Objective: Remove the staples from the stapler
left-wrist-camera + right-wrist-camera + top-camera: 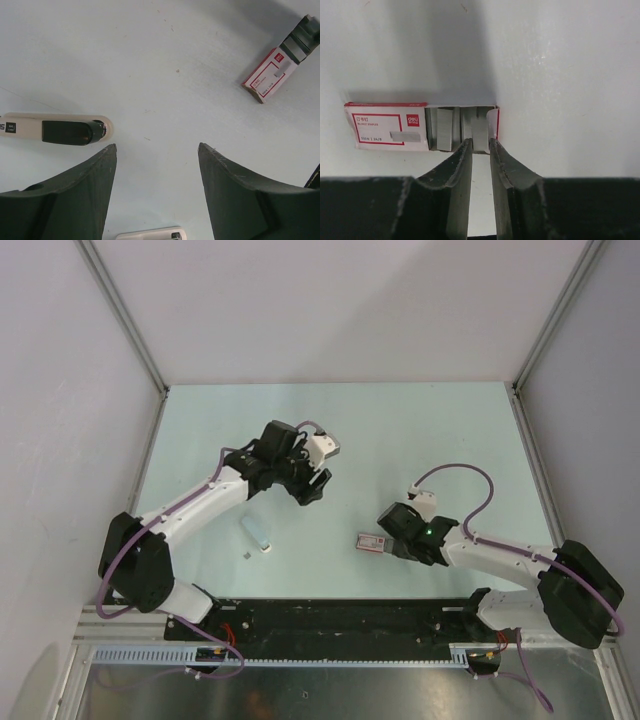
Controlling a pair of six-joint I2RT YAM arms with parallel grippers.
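The white stapler (257, 533) lies on the table left of centre. In the left wrist view it (30, 128) shows a dark inner part, and a second white piece (150, 234) is cut off by the bottom edge. My left gripper (318, 485) is open and empty above the table, its tips (156, 147) apart from the stapler. My right gripper (388, 540) is at the open end of the red-and-white box (370, 542). Its jaws (480, 142) stand almost shut round a grey strip of staples (481, 134) in the box (390, 132).
More grey staple strips (444, 129) lie in the box's open end. A tiny bit (248, 556) lies near the stapler. The box also shows in the left wrist view (267, 75) at the upper right. White walls with metal posts ring the table.
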